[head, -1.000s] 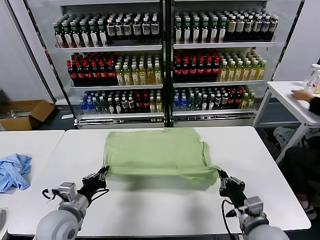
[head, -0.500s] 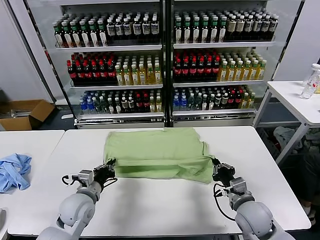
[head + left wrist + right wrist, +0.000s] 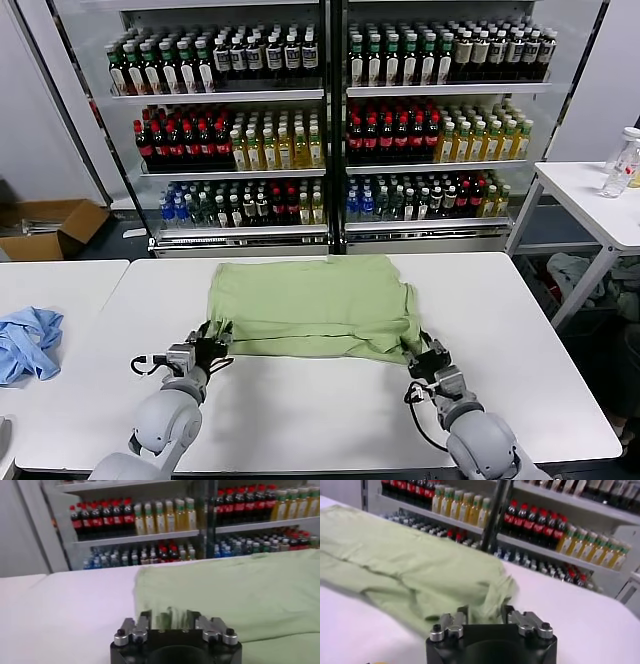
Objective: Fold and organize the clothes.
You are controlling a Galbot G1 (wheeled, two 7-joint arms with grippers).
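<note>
While both grippers sit low at the shirt's (image 3: 312, 305) near corners, the left gripper (image 3: 207, 345) and right gripper (image 3: 424, 358) each look to be letting go of a bit of hem, the cloth lying mid-surface (image 3: 330, 410). This seems the first fold, bottom edge brought forward; next they'd need to regrip. One shirt, two grippers, one blue garment (image 3: 26, 340) aside.

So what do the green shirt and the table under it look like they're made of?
The green shirt looks like soft, matte woven fabric, probably cotton: it creases and drapes limply. The table has a smooth white top with a faint sheen, likely laminate or plastic; which one isn't clear.
</note>
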